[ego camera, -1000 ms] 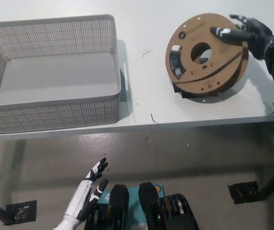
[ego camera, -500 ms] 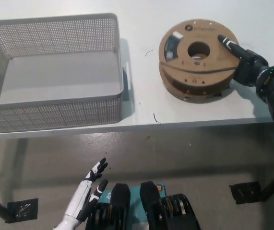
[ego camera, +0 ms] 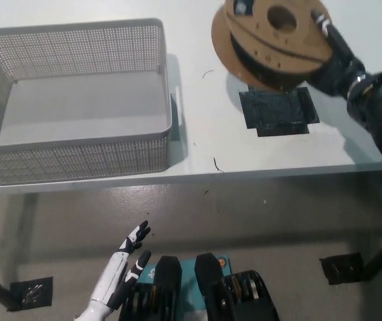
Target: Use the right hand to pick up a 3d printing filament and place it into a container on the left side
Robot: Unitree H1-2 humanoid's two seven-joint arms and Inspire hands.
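Note:
A brown cardboard filament spool point(ego camera: 271, 40) with black filament hangs tilted above the white table point(ego camera: 197, 144), at the top right of the head view. My black right hand point(ego camera: 334, 57) is shut on its right rim and holds it clear of the surface. A grey mesh basket point(ego camera: 77, 144) stands at the left of the table with nothing in it. My white left hand point(ego camera: 120, 271) rests low at the bottom left, below the table edge, with its fingers apart.
A black square mat point(ego camera: 279, 112) lies on the table under the raised spool. Short dark filament scraps point(ego camera: 214, 164) lie near the table's front edge. Below the table is grey floor with table feet point(ego camera: 341, 267).
My right hand has lifted the spool off the black mat and carried it up and slightly left. The mat is now uncovered. The left hand has not moved.

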